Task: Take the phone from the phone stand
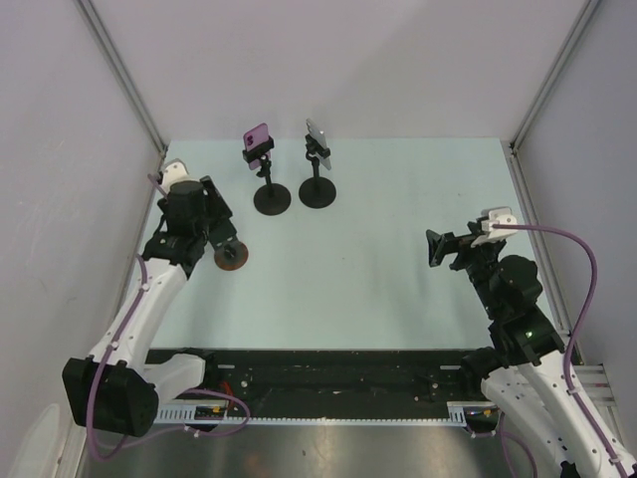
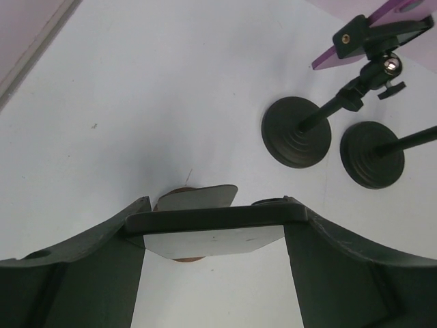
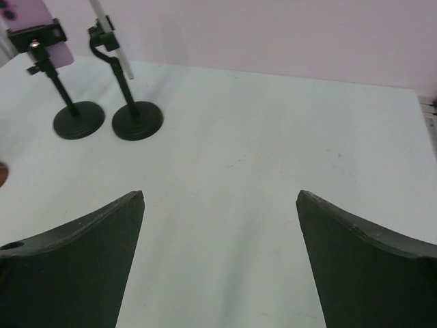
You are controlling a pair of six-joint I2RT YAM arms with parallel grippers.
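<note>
From above, the pink phone [image 1: 257, 133] sits clamped atop its phone stand [image 1: 271, 198], raised off the surface [image 1: 398, 199] and well beyond both sets of jaws. The left gripper [image 1: 207, 209] hangs over a brown disc [image 1: 233, 258]. The right gripper [image 1: 432, 249] faces the stands.

Left wrist: the jaws are closed on a flat dark-edged slab [image 2: 205, 229], with the phone [image 2: 326, 59] ahead and to the right.

Right wrist: the jaws are wide apart and empty, probably readied for the reach. The phone [image 3: 31, 12] is far ahead and to the left.

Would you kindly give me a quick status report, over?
Right gripper open, moving. Left gripper straddling a grey slab over a brown disc, grip unclear. Purple phone and silver phone both on stands. Nothing blocking them.
</note>
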